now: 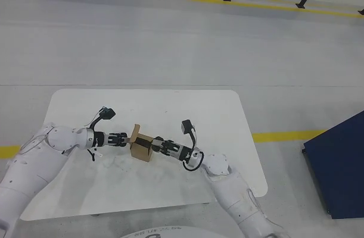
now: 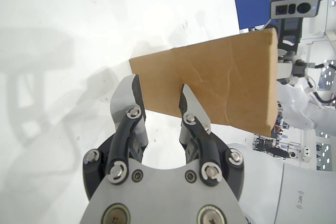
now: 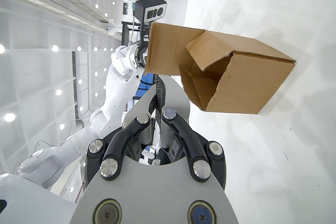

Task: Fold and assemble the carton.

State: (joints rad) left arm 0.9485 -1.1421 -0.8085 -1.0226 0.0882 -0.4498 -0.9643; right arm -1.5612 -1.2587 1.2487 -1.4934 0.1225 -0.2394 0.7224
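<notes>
A small brown carton (image 1: 142,149) stands on the white table (image 1: 187,110), between my two grippers. Its mouth (image 3: 207,83) faces up, with one small flap folded partly inward and a large flap (image 3: 168,49) standing upright. My right gripper (image 3: 158,77) is shut, its tips short of that large flap; in the top view it (image 1: 157,144) is at the carton's right side. My left gripper (image 2: 158,84) is partly open against the carton's flat outer panel (image 2: 223,83), at the carton's left side (image 1: 126,140).
The table has bare room all round the carton, with the front edge a short way behind the arms. A dark blue panel (image 1: 342,163) stands on the floor to the right, off the table.
</notes>
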